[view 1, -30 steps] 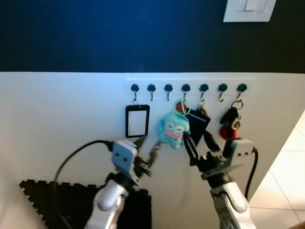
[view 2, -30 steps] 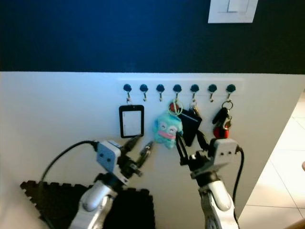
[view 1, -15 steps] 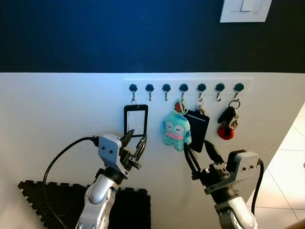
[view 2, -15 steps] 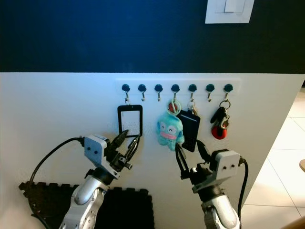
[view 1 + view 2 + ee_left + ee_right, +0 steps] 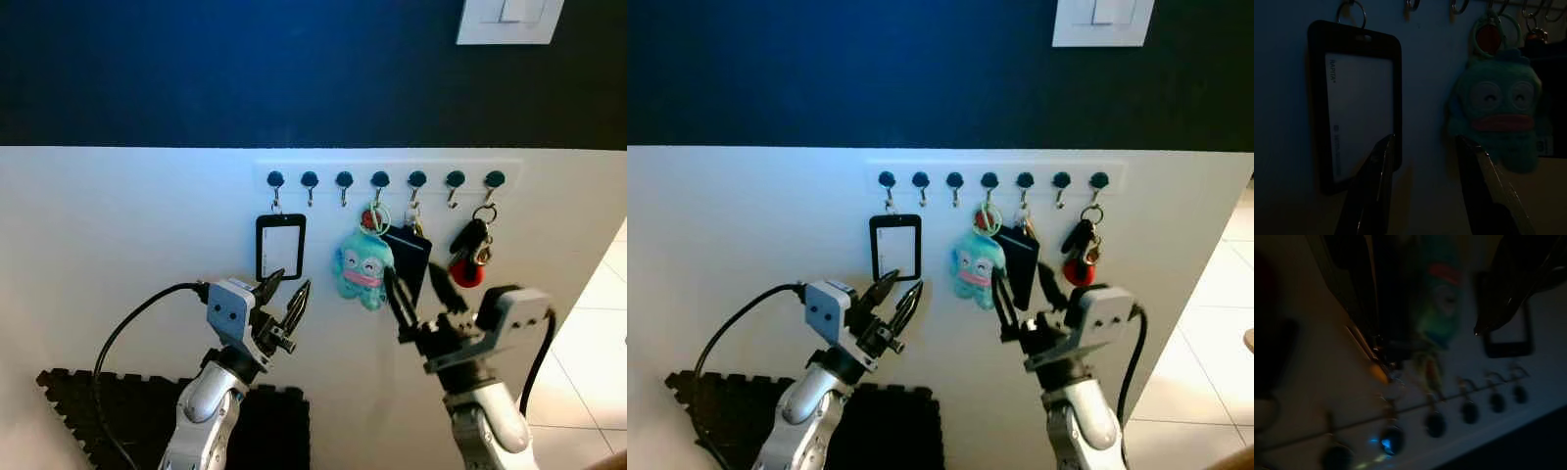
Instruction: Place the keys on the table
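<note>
Nearest the camera, at about 7 o'clock in the head view, the left claw (image 5: 284, 304) is raised in front of the white wall with its two black fingers apart and nothing between them. In its wrist view the fingers frame the gap between the black badge holder (image 5: 1354, 100) and the teal plush charm (image 5: 1497, 117). At about 5 o'clock, the right claw (image 5: 421, 294) also stands with its fingers spread and empty, its tips level with the lower parts of the plush charm and the black card wallet (image 5: 409, 257).

Farther back, on the wall, the hook rail (image 5: 387, 178) carries seven dark-capped hooks. The keys (image 5: 473, 250), a dark fob bunch with a red tag, hang from the last hook at about 2 o'clock, to the right of the wallet and apart from both claws. No tabletop is seen here.

The main risk, as I judge it, is a wrong pick: the right claw is lined up nearer the wallet and charm than the keys, so closing from here could snag one of those. A second risk is pulling straight down or outward; the ring must lift up and over the hook tip, or the rail could be strained or the bunch dropped to the floor. The hanging items crowd each other, so a finger could also catch a neighbour's ring.
</note>
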{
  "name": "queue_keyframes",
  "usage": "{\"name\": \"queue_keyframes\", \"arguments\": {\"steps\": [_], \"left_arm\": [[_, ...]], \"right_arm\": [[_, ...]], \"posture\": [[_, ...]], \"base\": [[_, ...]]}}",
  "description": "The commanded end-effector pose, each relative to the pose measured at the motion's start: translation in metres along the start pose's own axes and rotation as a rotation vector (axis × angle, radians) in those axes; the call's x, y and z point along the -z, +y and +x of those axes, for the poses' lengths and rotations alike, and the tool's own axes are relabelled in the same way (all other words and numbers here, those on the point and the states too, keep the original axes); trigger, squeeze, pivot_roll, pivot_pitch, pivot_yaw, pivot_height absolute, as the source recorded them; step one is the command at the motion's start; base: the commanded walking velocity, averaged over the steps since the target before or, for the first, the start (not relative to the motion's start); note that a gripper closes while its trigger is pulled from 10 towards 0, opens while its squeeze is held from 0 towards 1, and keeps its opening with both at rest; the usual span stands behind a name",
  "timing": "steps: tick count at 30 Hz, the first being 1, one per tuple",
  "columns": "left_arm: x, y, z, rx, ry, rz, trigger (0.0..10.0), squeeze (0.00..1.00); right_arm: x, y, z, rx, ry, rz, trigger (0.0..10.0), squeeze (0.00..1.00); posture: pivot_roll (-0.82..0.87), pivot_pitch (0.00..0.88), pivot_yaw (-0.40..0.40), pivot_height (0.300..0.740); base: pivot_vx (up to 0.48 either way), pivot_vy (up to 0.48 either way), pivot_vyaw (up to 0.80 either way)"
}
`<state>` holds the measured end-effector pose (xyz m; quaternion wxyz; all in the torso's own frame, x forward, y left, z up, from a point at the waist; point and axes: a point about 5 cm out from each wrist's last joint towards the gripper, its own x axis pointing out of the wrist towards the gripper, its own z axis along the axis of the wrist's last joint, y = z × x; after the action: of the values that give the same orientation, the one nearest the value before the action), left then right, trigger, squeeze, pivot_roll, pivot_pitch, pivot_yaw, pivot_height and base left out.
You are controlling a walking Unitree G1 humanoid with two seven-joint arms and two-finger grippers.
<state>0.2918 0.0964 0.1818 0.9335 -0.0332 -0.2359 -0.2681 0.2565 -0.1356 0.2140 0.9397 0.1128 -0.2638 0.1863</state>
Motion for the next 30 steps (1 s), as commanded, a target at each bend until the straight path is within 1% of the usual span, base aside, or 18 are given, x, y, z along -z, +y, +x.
{"name": "queue_keyframes", "arguments": {"steps": [1, 4, 8, 14, 20, 23, 24, 25, 28, 29, 30], "left_arm": [[0.001, -0.002, -0.002, 0.009, 0.009, -0.004, 10.0, 0.0], [0.001, -0.003, 0.0, 0.015, 0.008, -0.006, 10.0, 0.0], [0.001, -0.003, 0.0, 0.019, 0.009, -0.005, 10.0, 0.0], [0.002, -0.003, -0.001, 0.022, 0.013, -0.004, 10.0, 0.0], [0.002, -0.004, 0.0, 0.031, 0.015, -0.001, 10.0, 0.0], [0.001, -0.003, 0.0, 0.032, 0.014, 0.002, 10.0, 0.0], [0.002, -0.003, -0.001, 0.033, 0.018, 0.005, 10.0, 0.0], [0.002, -0.003, -0.001, 0.034, 0.021, 0.007, 10.0, 0.0], [0.003, -0.003, -0.002, 0.039, 0.027, 0.008, 10.0, 0.0], [0.003, -0.003, -0.002, 0.039, 0.027, 0.008, 10.0, 0.0], [0.003, -0.004, -0.002, 0.04, 0.027, 0.007, 10.0, 0.0]], "right_arm": [[0.004, 0.014, -0.004, -0.08, 0.035, 0.016, 10.0, 0.0], [0.01, 0.021, -0.013, -0.104, 0.067, 0.009, 10.0, 0.0], [0.011, 0.023, -0.015, -0.101, 0.076, 0.01, 10.0, 0.0], [0.008, 0.025, -0.013, -0.094, 0.069, 0.012, 10.0, 0.0], [0.007, 0.021, -0.011, -0.072, 0.062, 0.003, 10.0, 0.0], [0.001, 0.023, -0.008, -0.076, 0.04, 0.0, 10.0, 0.0], [-0.002, 0.022, -0.008, -0.051, 0.027, -0.017, 10.0, 0.0], [-0.003, 0.017, -0.008, 0.003, 0.023, -0.034, 10.0, 0.0], [0.003, -0.009, -0.017, 0.205, 0.051, -0.067, 10.0, 0.0], [0.003, -0.009, -0.017, 0.205, 0.051, -0.067, 10.0, 0.0], [0.006, -0.015, -0.022, 0.246, 0.067, -0.078, 10.0, 0.0]], "posture": [[0.01, 0.068, 0.021, 0.74], [0.01, 0.07, 0.021, 0.74], [0.01, 0.073, 0.022, 0.74], [0.01, 0.074, 0.024, 0.74], [0.01, 0.074, 0.025, 0.74], [0.01, 0.074, 0.025, 0.74], [0.01, 0.074, 0.025, 0.74], [0.01, 0.072, 0.024, 0.74], [0.01, 0.072, 0.022, 0.74], [0.01, 0.072, 0.022, 0.74], [0.01, 0.073, 0.022, 0.74]], "base": [[0.0, 0.0, 0.0], [0.0, 0.0, 0.0], [0.0, 0.0, 0.0], [0.0, 0.0, 0.0], [0.0, 0.0, 0.0], [0.0, 0.0, 0.0], [0.0, 0.0, 0.0], [0.0, 0.0, 0.0], [0.0, 0.0, 0.0], [0.0, 0.0, 0.0], [0.0, 0.0, 0.0]]}}
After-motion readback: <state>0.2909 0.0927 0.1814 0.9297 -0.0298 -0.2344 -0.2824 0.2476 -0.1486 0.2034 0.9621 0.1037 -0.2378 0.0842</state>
